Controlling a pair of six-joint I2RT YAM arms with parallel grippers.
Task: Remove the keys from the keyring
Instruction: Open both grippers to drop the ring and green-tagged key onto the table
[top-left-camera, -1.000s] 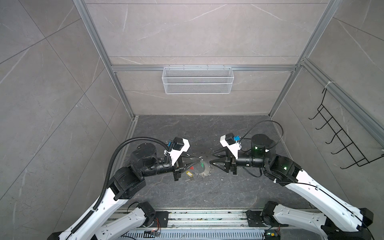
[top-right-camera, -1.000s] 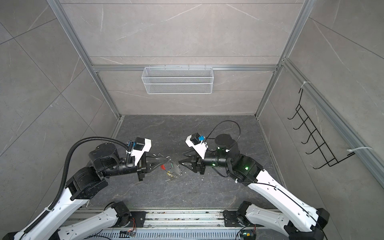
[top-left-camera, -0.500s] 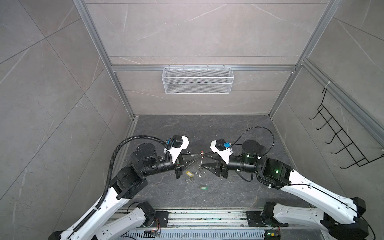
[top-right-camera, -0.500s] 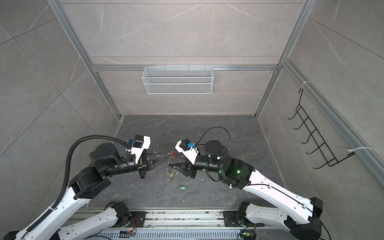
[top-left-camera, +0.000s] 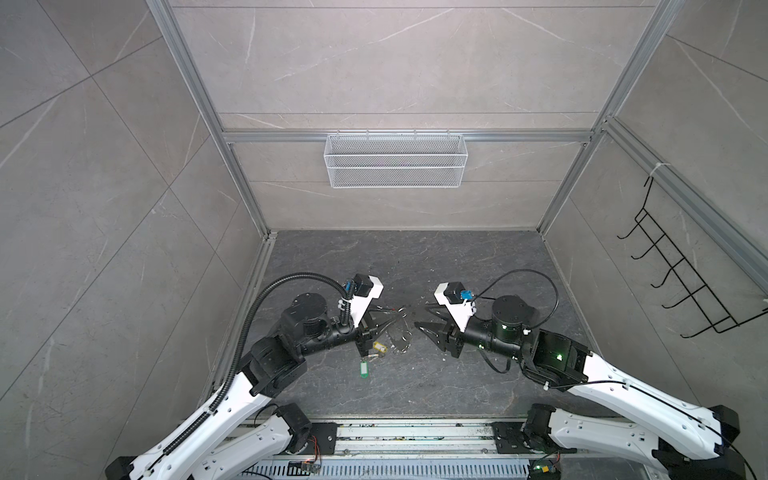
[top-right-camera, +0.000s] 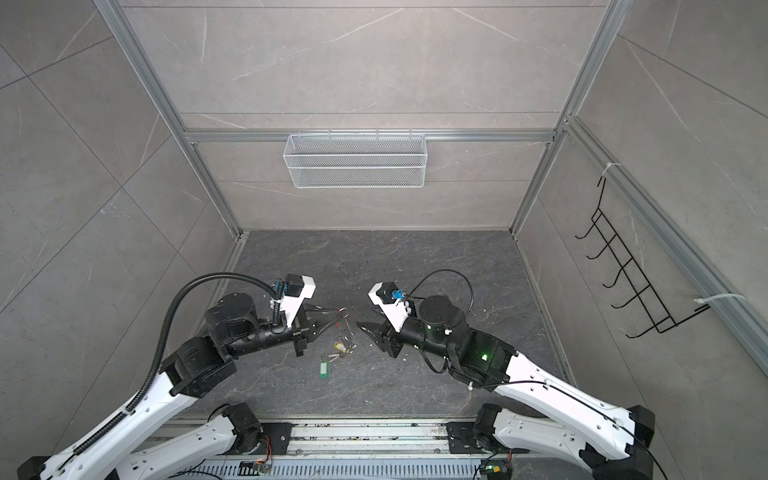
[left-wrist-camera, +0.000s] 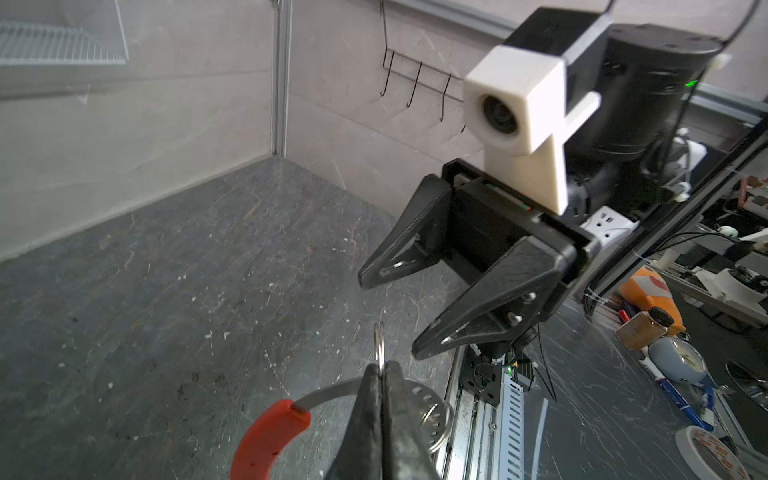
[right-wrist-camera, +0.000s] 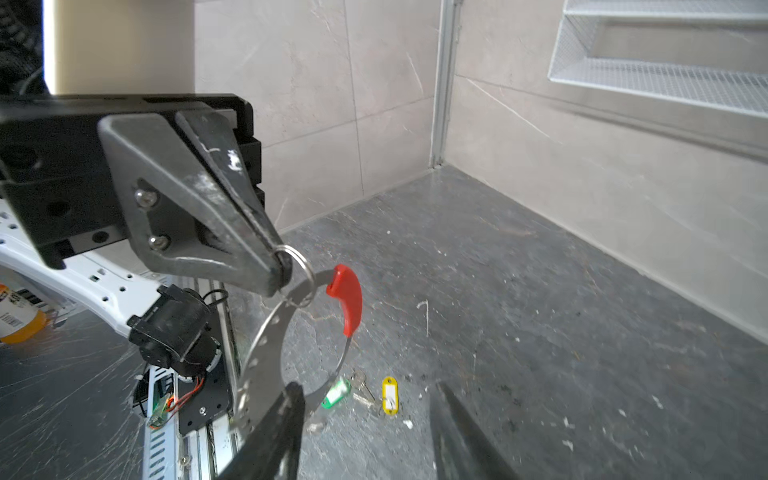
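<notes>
The left gripper (right-wrist-camera: 277, 266) is clamped on a small silver split ring (right-wrist-camera: 297, 259). The keyring (right-wrist-camera: 266, 336) hangs from that ring clear of the desk (right-wrist-camera: 540, 311); it is a flat grey hoop with a red sleeve (right-wrist-camera: 349, 297) along one arc. Both keys (right-wrist-camera: 363, 388) lie loose on the desk below it, apart from the hoop, with the green tag (top-left-camera: 364, 369) and the yellow tag (top-left-camera: 379, 347) near each other (closer to the left arm). The right gripper (left-wrist-camera: 392, 318) faces the hoop across a gap, jaws apart and empty. The removal looks done.

Shiny metal keyring (right-wrist-camera: 262, 353), glossy red plastic sleeve (right-wrist-camera: 347, 297)
</notes>
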